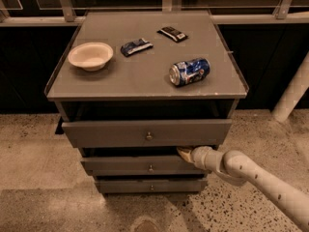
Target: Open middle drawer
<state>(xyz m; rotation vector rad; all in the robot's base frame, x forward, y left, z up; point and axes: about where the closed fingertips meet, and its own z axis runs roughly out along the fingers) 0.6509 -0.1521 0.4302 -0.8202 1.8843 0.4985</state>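
Observation:
The grey cabinet has three drawers. The middle drawer (140, 166) has a flat grey front with a small round knob (150, 168) and stands slightly out, with a dark gap above it. My gripper (183, 152) reaches in from the lower right on a white arm (256, 175). Its tip sits at the top right edge of the middle drawer front, just under the top drawer (147, 132). The top drawer also stands pulled out a little.
On the cabinet top (145, 81) lie a white bowl (91, 55), a blue can on its side (189, 71), and two snack bars (136, 46) (172, 33). The bottom drawer (150, 185) sits lowest. A white post (292, 93) stands at the right. The floor is speckled.

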